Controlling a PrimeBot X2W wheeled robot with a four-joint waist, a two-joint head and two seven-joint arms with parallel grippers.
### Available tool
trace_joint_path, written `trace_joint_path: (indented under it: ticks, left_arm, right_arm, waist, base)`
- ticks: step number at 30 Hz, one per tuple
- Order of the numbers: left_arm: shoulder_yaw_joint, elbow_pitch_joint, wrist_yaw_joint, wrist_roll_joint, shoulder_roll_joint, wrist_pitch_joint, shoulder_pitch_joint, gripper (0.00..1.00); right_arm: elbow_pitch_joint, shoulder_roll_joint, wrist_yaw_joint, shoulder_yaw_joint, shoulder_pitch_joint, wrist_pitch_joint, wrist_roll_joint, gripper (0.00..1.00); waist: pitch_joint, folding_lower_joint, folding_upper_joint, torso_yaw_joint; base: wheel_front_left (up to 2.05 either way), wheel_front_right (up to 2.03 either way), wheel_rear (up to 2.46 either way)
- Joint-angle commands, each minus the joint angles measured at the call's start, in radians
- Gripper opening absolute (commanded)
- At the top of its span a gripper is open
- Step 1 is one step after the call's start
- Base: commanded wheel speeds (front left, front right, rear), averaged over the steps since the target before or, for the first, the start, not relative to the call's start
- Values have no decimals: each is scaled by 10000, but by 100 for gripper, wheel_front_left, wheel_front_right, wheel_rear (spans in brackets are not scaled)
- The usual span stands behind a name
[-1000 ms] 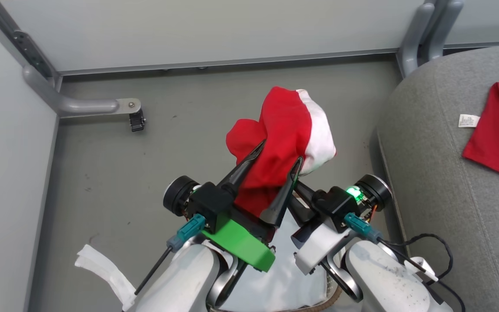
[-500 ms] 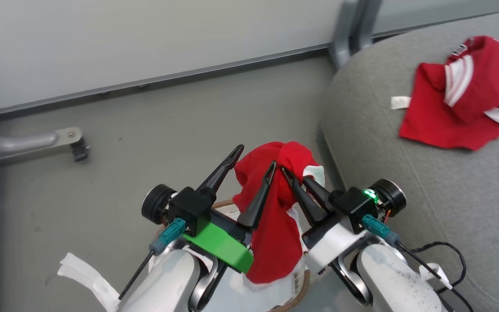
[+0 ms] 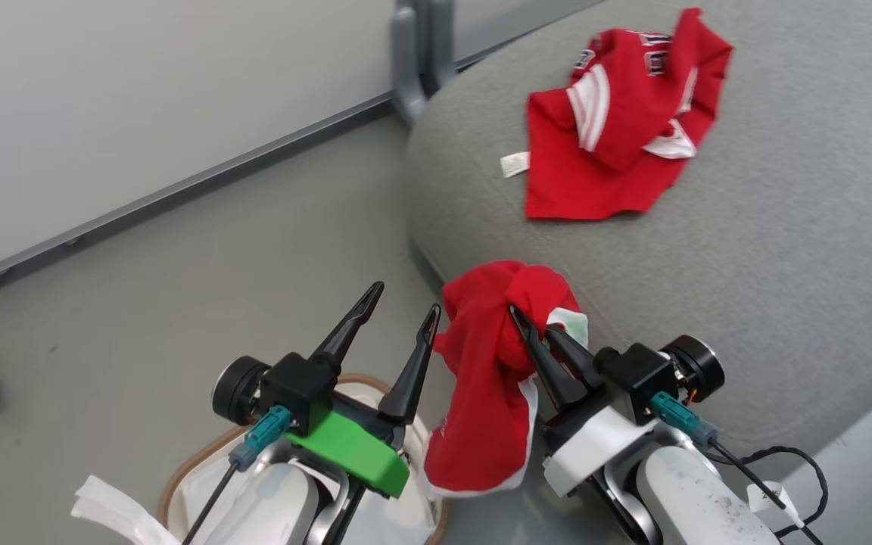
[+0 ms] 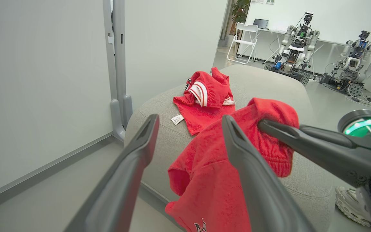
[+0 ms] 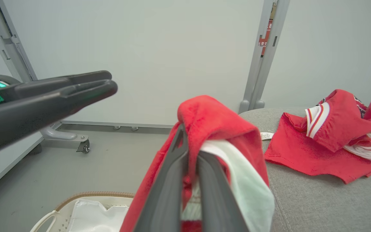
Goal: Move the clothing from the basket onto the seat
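Head view: one jersey [image 3: 602, 151] is laid on the seat [image 3: 784, 265]. A second garment [image 3: 481, 393] is clamped in the closed right gripper [image 3: 530, 322] and hung between basket [image 3: 186, 465] and seat. Left gripper [image 3: 406, 297] is spread, empty. Placement is judged outstanding; the basket's contents cannot be told.

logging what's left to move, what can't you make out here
- basket inside: head view, cut by bottom edge, covered by left pincer
- held garment print: left wrist view, cut by bottom edge
- jersey on seat, lettering: head view, folded under, too small
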Motion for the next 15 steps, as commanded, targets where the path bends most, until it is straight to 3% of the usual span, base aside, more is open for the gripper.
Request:
trace_joint_path:
  ticks: [1,9,15]
  left_arm:
    - [44,14,-23,39,69,3,216,100]
    - [33,93,-23,94,50,3,170,100]
    - [-217,130,-23,-16,177,3,-197,100]
  right_arm:
    - [-67,-21,-14,-34,156,-21,16,0]
    - [-374,-18,-14,-464,343,-21,-6,0]
    - [-505,-96,-14,-1005,-379,-21,-381,0]
  waist:
    - [-198,0,0,-1280]
    - [-28,0,0,-1727]
    - [490,0,0,-1815]
  base:
    - [0,0,0]
    - [0,0,0]
    - [0,0,0]
